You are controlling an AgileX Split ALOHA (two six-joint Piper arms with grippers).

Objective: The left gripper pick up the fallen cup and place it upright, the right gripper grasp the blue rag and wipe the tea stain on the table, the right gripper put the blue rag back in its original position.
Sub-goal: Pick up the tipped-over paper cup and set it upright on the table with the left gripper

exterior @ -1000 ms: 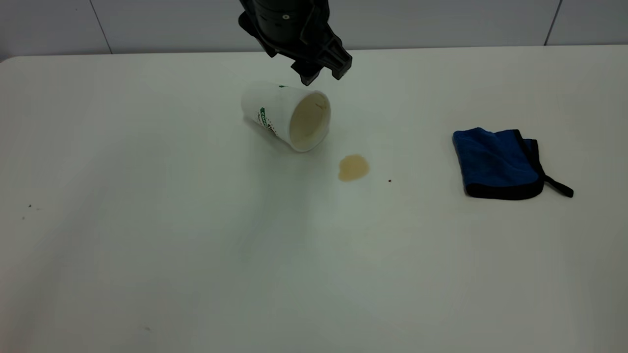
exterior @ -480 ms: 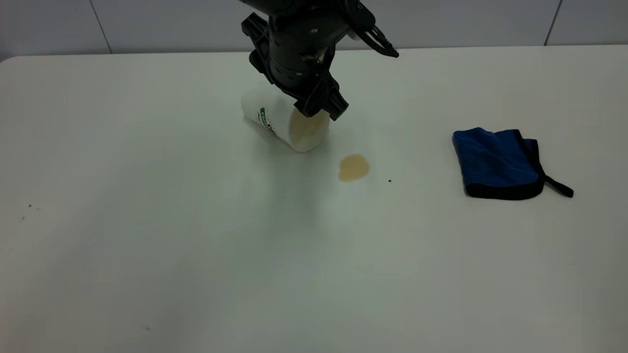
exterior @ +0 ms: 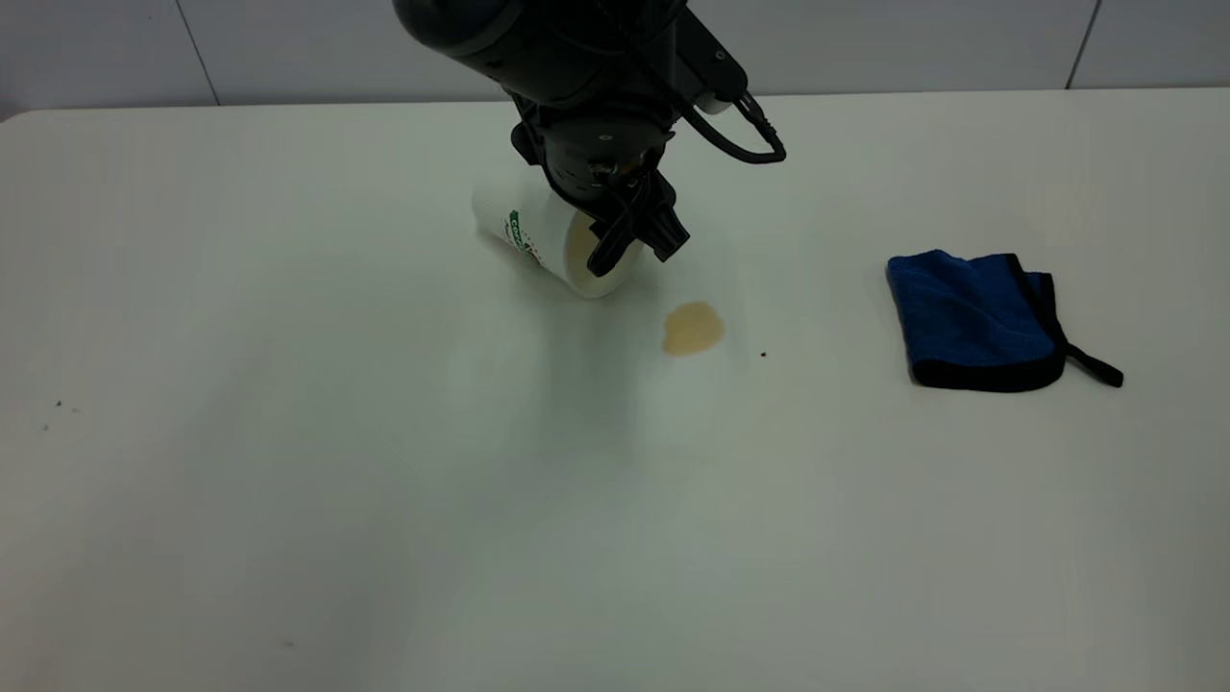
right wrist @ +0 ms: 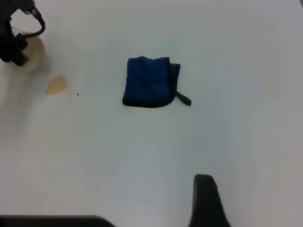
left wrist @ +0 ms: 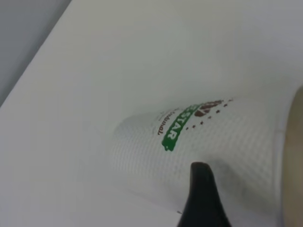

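Note:
The cup (exterior: 533,231) lies on its side on the table (exterior: 384,500), its cream mouth turned toward the tea stain (exterior: 692,329). My left gripper (exterior: 636,248) is down at the cup's mouth, open, with one finger in front of the opening and the other just outside the rim. The left wrist view shows the cup's wall (left wrist: 213,142) close up with one finger (left wrist: 201,198) over it. The blue rag (exterior: 971,319) lies folded at the right. The right wrist view shows the rag (right wrist: 149,88), the stain (right wrist: 57,84) and one finger (right wrist: 206,203) of my right gripper, held high and away.
A tiny dark speck (exterior: 763,354) lies just right of the stain. A few faint specks (exterior: 58,405) sit at the table's left. The table's back edge meets a grey wall (exterior: 865,38).
My left gripper has come down from above the cup to its mouth. The cup, the stain and the rag have not moved.

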